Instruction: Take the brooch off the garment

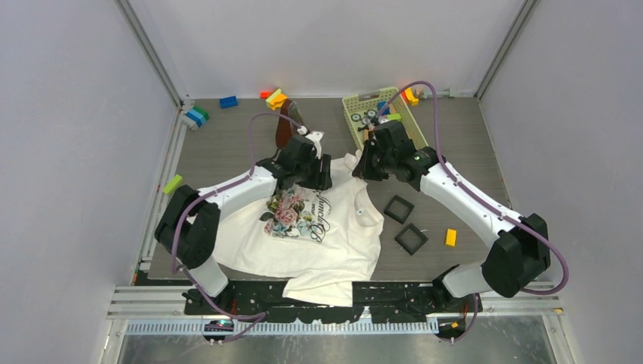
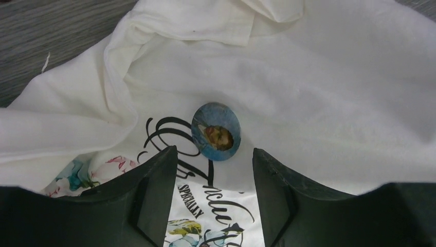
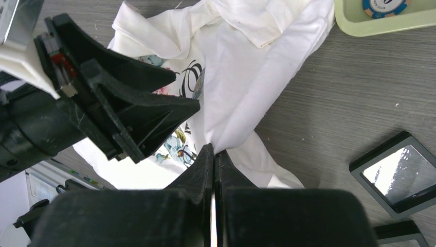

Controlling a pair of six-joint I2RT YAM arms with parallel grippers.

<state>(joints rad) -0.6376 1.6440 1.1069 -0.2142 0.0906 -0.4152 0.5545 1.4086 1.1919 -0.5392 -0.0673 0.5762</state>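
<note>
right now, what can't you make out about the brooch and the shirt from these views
Brooch clasp: left wrist view, hidden behind its own blue face and the T-shirt cloth.
Script lettering: left wrist view, partly covered by the open left gripper, cut by the bottom edge.
Brooch in the top view: too small to pick out surely.
Basket contents: right wrist view, cut off by the top edge.

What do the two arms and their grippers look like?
Left arm and right arm: white links, bulky black joints, a purple cable looping along each. Left gripper and right gripper: matte black, wedge-shaped fingers.
</note>
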